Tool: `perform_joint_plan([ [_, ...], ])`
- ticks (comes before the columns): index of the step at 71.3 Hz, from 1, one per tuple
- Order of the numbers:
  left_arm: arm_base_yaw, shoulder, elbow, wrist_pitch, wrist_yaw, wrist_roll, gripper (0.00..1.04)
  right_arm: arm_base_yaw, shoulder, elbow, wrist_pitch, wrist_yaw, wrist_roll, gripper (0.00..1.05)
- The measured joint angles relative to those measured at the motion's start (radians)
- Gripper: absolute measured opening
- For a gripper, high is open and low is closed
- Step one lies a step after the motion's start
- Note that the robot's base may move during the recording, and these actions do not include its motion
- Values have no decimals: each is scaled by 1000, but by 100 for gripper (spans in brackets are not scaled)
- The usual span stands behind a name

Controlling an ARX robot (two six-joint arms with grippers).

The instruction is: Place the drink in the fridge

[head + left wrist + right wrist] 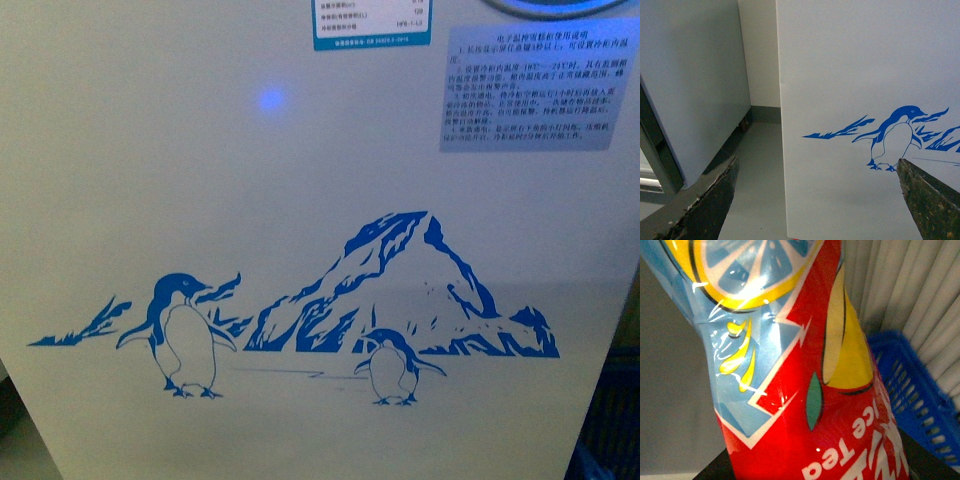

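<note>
White fridge (850, 75) before left fingers (705, 205), spread apart — right fingers' hold on drink (805, 390) unclear.

In the left wrist view we see a grey cabinet (695, 85) standing on a grey floor (757, 170), with a pale wall (757, 50) and a dark skirting (765, 114) behind it. In the right wrist view we see a blue crate (910, 390) with slotted sides, near a white pleated curtain (900, 285).
</note>
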Motion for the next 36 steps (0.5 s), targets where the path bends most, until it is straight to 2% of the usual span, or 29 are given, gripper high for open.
perform_joint_plan([
  [15,0,0,0,0,0,0,97,5,-395,5,-163,17,14,46],
  [36,0,0,0,0,0,0,97,97,-717,-81,-335,82,67,46],
])
